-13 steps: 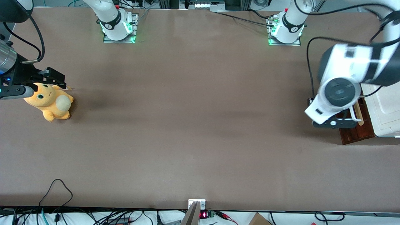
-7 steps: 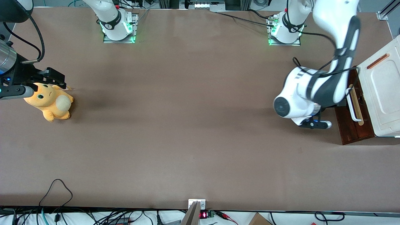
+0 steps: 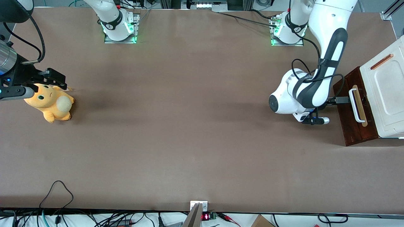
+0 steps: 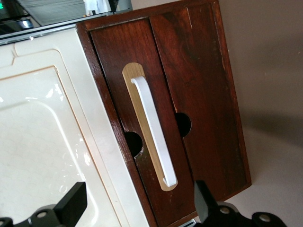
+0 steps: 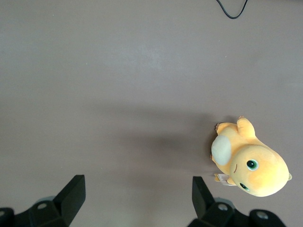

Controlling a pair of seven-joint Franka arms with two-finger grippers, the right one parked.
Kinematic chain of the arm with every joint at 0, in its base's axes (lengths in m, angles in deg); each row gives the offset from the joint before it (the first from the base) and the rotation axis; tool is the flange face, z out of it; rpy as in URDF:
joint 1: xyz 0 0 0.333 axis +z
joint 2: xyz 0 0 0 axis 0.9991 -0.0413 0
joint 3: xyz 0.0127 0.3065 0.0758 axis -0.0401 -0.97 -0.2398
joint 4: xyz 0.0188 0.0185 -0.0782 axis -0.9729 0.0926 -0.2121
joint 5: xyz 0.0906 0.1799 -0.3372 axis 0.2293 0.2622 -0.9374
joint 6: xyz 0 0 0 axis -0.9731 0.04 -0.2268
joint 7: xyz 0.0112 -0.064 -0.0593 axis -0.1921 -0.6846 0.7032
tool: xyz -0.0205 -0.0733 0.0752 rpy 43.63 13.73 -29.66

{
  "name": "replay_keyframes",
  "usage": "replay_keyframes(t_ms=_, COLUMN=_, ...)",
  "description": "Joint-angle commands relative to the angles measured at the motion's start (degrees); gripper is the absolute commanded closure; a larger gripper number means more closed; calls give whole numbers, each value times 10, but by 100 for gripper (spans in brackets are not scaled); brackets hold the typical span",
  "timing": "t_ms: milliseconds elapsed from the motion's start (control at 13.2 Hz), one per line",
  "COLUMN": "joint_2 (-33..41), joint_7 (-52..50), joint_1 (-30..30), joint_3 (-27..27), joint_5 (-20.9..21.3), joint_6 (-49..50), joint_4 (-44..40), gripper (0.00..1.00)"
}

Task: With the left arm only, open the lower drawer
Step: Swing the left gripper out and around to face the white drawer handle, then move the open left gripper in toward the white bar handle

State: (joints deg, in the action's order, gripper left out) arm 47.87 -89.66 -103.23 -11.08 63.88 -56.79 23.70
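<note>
I see the upper drawer [image 4: 208,94], a dark red-brown wood front with one white bar handle [image 4: 154,130] on a pale strip, just under the white top of the cabinet [image 3: 386,88] at the working arm's end of the counter [image 3: 189,126]. The left arm [image 3: 315,78] holds my claw [image 4: 137,208] spread wide before the handle, gripping nothing. One plush toy [image 3: 50,102] lies toward the parked arm's end.

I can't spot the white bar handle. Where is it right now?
The white bar handle sits on the upper drawer's dark wood front, toward the working arm's end of the table. The open pincer hovers right in front of it, not yet gripping.
</note>
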Motion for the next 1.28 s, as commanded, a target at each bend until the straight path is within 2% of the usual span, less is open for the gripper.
replay_keyframes(t_ms=0, joint_2=-27, joint_7=-49, joint_1=-13, joint_3=-4, joint_5=31, joint_6=24, joint_4=14, gripper=0)
replay_keyframes(t_ms=453, joint_2=-53, joint_7=-68, joint_1=-14, joint_3=-7, joint_5=75, joint_6=44, joint_4=14, gripper=0)
replay_keyframes(t_ms=1208, joint_2=-62, joint_7=-34, joint_1=0, joint_3=-8, joint_5=87, joint_6=1, joint_4=14, gripper=0)
